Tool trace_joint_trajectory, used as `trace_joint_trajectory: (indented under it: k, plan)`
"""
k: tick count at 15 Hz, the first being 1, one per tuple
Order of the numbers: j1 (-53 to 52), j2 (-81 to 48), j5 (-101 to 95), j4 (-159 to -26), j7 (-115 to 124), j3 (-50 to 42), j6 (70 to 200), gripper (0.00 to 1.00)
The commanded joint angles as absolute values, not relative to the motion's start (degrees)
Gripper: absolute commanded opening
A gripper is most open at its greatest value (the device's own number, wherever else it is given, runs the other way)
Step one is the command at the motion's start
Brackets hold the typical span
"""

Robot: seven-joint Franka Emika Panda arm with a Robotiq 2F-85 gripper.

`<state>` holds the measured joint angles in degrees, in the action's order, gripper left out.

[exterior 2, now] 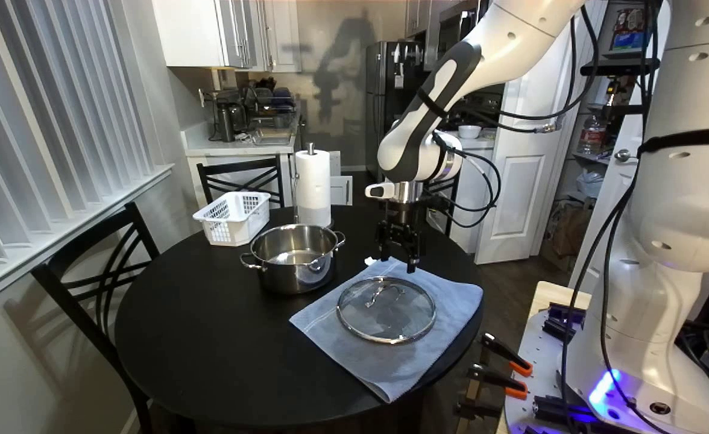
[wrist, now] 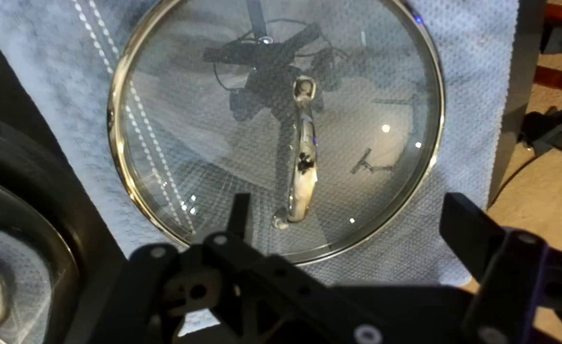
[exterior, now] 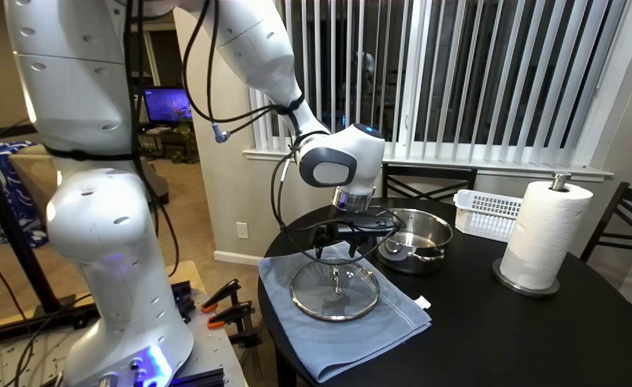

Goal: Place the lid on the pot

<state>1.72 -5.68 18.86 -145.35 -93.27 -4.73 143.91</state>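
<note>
Hanging above the rim of the glass lid [exterior 2: 384, 313], the pincer [wrist: 348, 205] has its two fingers [wrist: 467, 234] spread wide and is not holding anything. The lid lies flat on a blue cloth [exterior 2: 390, 367] with its shiny handle [wrist: 305, 153] sticking up, which looks handy, since it gives the fingers something thin to grab. The cloth is probably there so the glass does not slide or bump on the hard black worktop [exterior 2: 210, 349]. In the wrist view, the handle points across the way the fingers would squeeze, so they could press on its long sides. It is not between them, though, so the pincer likely needs to go over to it first and then down. Pinching near the middle should help, because a wide lid may tip if held by one end. The steel pot [exterior 2: 297, 274] stands just beside the cloth with no lid on, maybe so the lid has only a short trip. The white basket [exterior: 480, 228] and the paper towel roll [exterior: 547, 236] stand beyond the pot from the cloth, so they should not get in the way.
</note>
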Motion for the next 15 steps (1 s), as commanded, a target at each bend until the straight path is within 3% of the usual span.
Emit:
trace_joint_trajectory:
  k: [1, 10, 11, 15]
  plan:
    - [2.92, -9.03, 19.46, -147.16, -95.51, -1.73, 151.6, 1.0]
    - [6.0, -13.13, 17.67, -149.82, -95.17, 4.22, 162.09, 1.0]
    - [6.63, -13.37, 17.68, -149.87, -95.61, 4.85, 162.74, 0.81]
    - [8.99, -13.75, 17.78, -150.11, -97.05, 6.98, 163.95, 0.54]
